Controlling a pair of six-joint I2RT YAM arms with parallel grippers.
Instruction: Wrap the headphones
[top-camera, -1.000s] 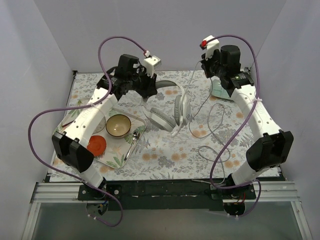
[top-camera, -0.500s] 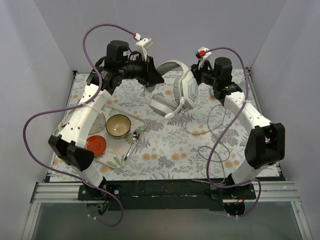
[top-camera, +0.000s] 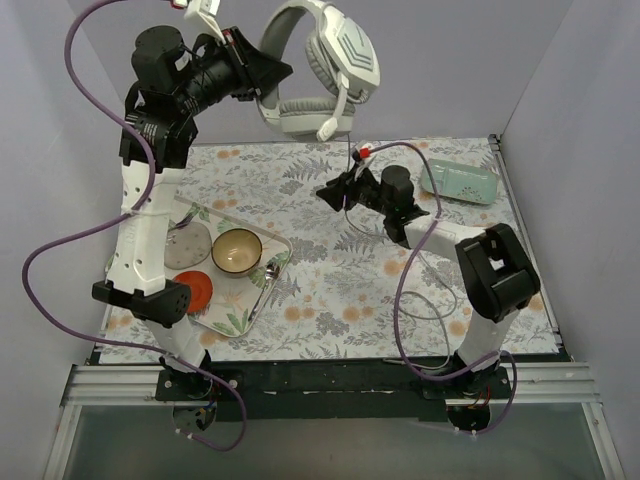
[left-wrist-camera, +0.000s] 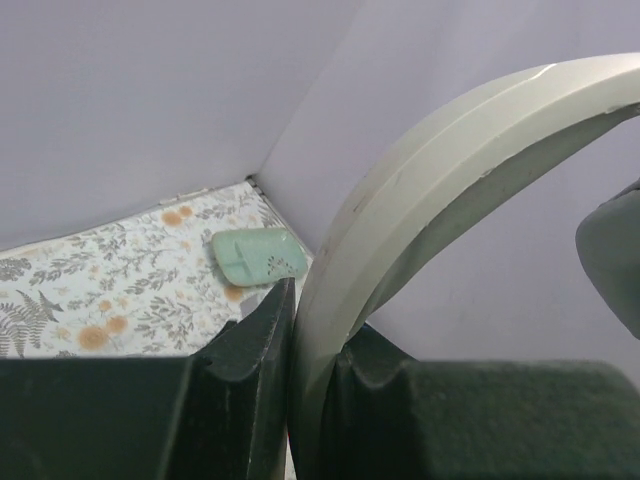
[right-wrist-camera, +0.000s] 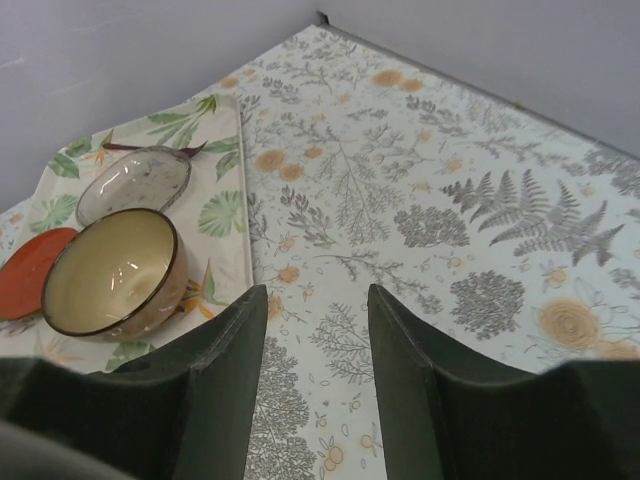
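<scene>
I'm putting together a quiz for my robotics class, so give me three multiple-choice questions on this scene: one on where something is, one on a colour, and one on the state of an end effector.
1. Where are the headphones?
A) in the bowl
B) held up in the air by the left end effector
C) on top of the case

2. What colour is the small plate on the tray?
A) blue
B) black
C) orange

3. How is the right end effector?
A) shut on the bowl
B) open
C) shut on the plate

Answers:
1 B: the headband is clamped in that end effector, high above everything else.
2 C: the plate shows orange in both the top and right wrist views.
3 B: its fingers stand apart in the right wrist view, with nothing between them.
</scene>
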